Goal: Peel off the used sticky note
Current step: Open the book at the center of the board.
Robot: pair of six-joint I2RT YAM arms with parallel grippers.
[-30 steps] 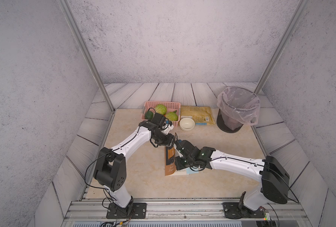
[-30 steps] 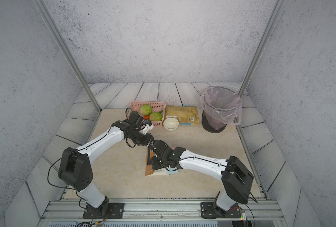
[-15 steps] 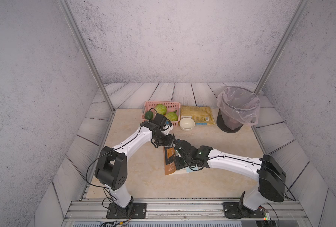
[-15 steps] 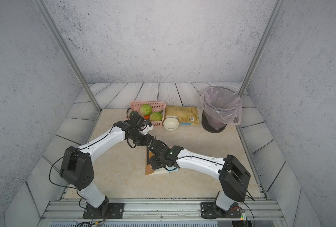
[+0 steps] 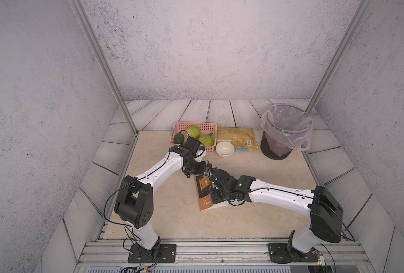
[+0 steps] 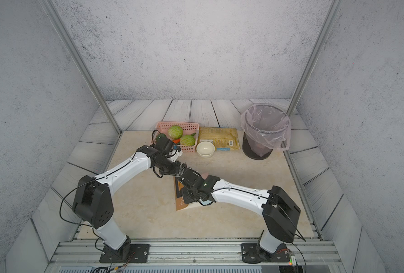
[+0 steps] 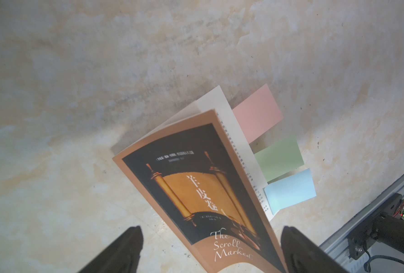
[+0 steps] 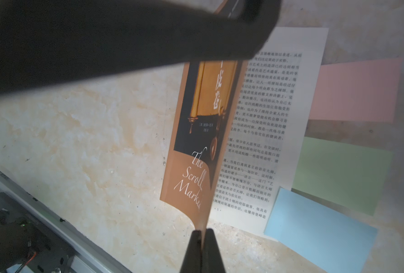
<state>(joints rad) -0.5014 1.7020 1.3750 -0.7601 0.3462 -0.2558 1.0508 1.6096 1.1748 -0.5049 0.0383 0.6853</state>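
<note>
Hiding sticky notes [image 7: 257, 113]: right arm [image 5: 279, 191] mostly covered them from above.
Right gripper [image 8: 203, 232]: pinched the cover [image 8: 189, 170].
Left gripper [image 7: 211, 228]: spread wide.
Nearby: basket [image 5: 205, 127], bowl [image 5: 224, 149], bin [image 5: 286, 132].

On my table [image 5: 243, 224]: one book [image 7: 196, 189], with three sticky notes [image 7: 257, 113] [image 7: 279, 156] [image 7: 290, 189] at its page edge, one each in pink, green and blue. At eleven o'clock, one pink basket [image 5: 205, 126] holds two light green vegetables [image 5: 192, 131] [image 5: 206, 140], one dark green vegetable [image 5: 179, 138] and one orange piece [image 6: 176, 141]. At twelve o'clock, one white bowl [image 5: 224, 149] and one yellow packet [image 5: 237, 139]. At two o'clock, one lined bin [image 5: 281, 132]. My claws number two: left claw [image 7: 211, 231] and right claw [image 8: 202, 234].
</note>
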